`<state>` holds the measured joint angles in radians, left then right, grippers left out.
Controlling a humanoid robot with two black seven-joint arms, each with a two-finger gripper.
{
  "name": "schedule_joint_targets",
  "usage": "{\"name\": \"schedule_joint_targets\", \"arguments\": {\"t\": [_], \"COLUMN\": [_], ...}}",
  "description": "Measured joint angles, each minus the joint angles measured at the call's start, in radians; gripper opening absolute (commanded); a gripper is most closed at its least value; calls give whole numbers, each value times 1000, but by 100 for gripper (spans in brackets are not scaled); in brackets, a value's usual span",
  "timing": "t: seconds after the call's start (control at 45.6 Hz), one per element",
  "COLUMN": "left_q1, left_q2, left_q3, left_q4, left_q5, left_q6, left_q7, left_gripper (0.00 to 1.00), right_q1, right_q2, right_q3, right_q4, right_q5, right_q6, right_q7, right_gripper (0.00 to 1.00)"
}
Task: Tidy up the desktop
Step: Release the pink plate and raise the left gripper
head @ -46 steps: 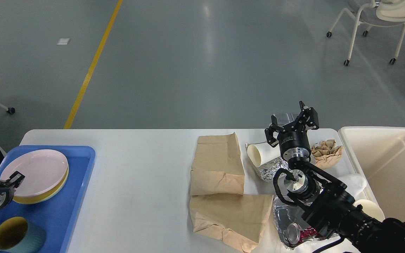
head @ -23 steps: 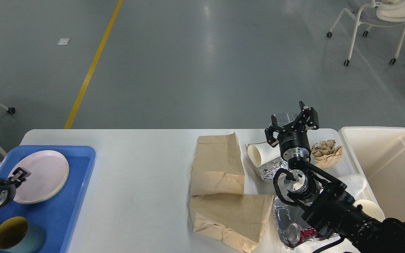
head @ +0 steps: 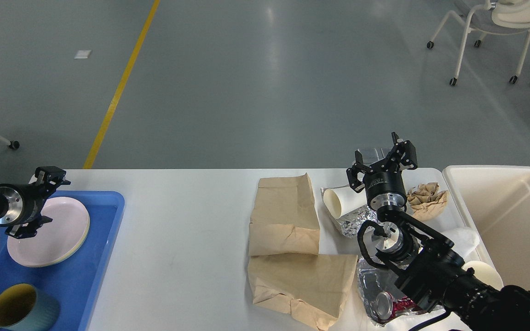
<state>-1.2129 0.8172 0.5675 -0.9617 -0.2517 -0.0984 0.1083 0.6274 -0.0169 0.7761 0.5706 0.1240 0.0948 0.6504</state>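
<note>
Right gripper point(head: 381, 158) spread wide, empty, above the surface point(head: 187, 239); left gripper point(head: 44, 197) wide over plate point(head: 58, 230); arm hides foil.

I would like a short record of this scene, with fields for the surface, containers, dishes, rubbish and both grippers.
surface: white desktop
containers: blue tray at left; cream bin at right
dishes: pink plate and teal mug in the tray
rubbish: two brown paper bags, paper cup, foil, crumpled brown paper, can
left gripper: open, over the plate, empty
right gripper: open, raised, empty
</note>
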Motion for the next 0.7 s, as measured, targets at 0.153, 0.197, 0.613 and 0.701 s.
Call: {"name": "schedule_joint_targets", "arguments": {"t": [0.153, 0.197, 0.613, 0.701], "left_q1": [2, 8, 28, 52], "left_q2": [15, 23, 50, 30], "left_q3": [-76, -97, -268, -320], "left_q4": [0, 0, 3, 3], "left_q5": [4, 4, 78, 63], "left_q6": [-16, -16, -18, -21], "left_q7": [-4, -5, -85, -123], "left_gripper": [97, 97, 97, 97], "right_q1": [0, 0, 0, 0], "right_q2": [0, 0, 0, 0], "right_q3": [0, 0, 0, 0], "right_q4": [0, 0, 0, 0], "right_q5": [0, 0, 0, 0], "right_q6": [0, 0, 0, 0], "right_q7": [0, 0, 0, 0], "right_gripper": [100, 100, 100, 100]}}
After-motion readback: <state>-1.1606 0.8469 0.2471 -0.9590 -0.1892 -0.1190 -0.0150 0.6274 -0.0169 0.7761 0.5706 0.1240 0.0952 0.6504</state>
